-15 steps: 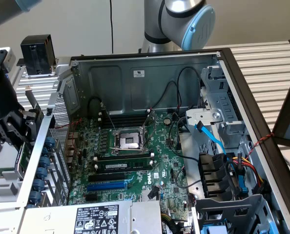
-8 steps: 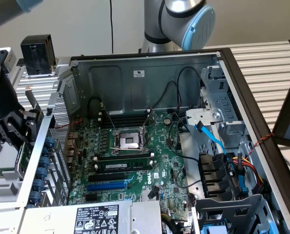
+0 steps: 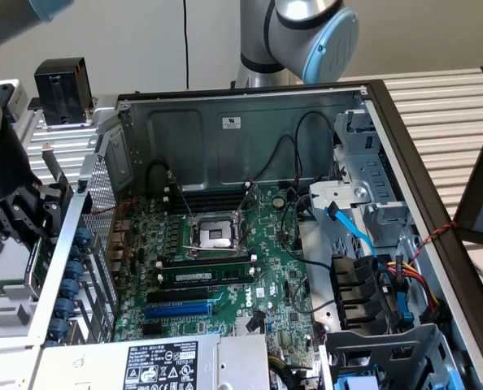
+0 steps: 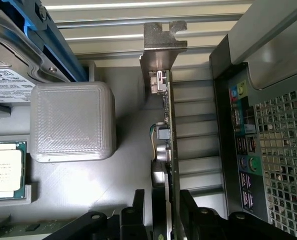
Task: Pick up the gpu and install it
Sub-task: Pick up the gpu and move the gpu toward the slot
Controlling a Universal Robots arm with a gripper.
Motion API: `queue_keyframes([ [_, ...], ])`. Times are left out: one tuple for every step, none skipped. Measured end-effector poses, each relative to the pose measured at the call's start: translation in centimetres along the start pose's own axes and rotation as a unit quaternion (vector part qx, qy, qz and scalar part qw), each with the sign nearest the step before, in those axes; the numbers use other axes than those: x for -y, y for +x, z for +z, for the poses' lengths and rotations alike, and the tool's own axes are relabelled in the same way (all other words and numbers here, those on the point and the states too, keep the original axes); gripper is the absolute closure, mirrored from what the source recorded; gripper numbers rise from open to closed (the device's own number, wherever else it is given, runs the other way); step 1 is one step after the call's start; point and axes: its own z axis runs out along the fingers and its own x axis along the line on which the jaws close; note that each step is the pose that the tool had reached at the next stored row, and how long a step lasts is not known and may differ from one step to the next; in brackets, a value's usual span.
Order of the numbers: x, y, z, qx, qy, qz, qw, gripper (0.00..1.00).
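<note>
Because the gpu (image 4: 168,125), a small green circuit card, stands on its long edge on a pale grey tray (image 4: 128,150) outside the computer, the arm's black gripper (image 4: 162,196) hangs low at the exterior view's left, just beyond the case's rear wall. Its jaws are set wide, one on each flat face of the card. They look close to it, but I judge them not yet clamped. Standing on edge seems to be what lets the card be taken by its faces.

The card is seen edge-on: a thin green board with silver capacitor cans and a small wired connector on one face. At the end away from the gripper is a dull silver metal bracket (image 4: 161,42) with a hooked tab. Near it on the tray stand a ribbed grey plastic block (image 4: 71,120) and a square processor chip (image 4: 6,170) in its own recess, probably so that each part stays separate.

Further right, the dark grey steel computer case (image 3: 250,122) lies open, its rear port panel (image 4: 242,145) just beside the card. Inside are the large green motherboard (image 3: 225,260), a thin long memory stick (image 3: 205,276) and a bare blue expansion slot (image 3: 176,309). A bright blue flat cable (image 3: 351,227) hangs by the drive cage, clear of the board.
</note>
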Motion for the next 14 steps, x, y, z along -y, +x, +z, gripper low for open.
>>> queue_keyframes([
  [0.00, 0.00, 0.00, 0.0000, 0.0000, 0.000, 1.0000, 0.67],
  [0.01, 0.00, 0.00, 0.0000, 0.0000, 0.000, 1.0000, 0.72],
  [0.02, 0.00, 0.00, 0.0000, -0.0001, 0.000, 1.0000, 0.72],
  [0.03, 0.00, 0.01, 0.0001, -0.0002, 0.000, 1.0000, 0.72],
  [0.04, -0.01, 0.00, 0.0000, -0.0002, 0.000, 1.0000, 0.72],
  [0.05, -0.01, 0.00, 0.0000, -0.0002, 0.000, 1.0000, 0.72],
  [0.05, 0.00, 0.00, -0.0001, -0.0002, 0.000, 1.0000, 0.72],
  [0.05, -0.01, 0.00, -0.0001, -0.0003, 0.000, 1.0000, 0.72],
  [0.05, -0.01, -0.02, -0.0001, -0.0004, 0.000, 1.0000, 0.72],
  [0.04, -0.02, -0.15, 0.0000, -0.0008, 0.000, 1.0000, 0.72],
  [0.01, -0.04, -0.38, -0.0001, -0.0012, 0.000, 1.0000, 0.72],
  [-0.02, -0.05, -0.60, -0.0004, -0.0015, 0.000, 1.0000, 0.72],
  [-0.05, -0.07, -0.77, -0.0003, -0.0019, 0.000, 1.0000, 0.72],
  [-0.07, -0.09, -0.94, -0.0004, -0.0022, -0.001, 1.0000, 0.72],
])
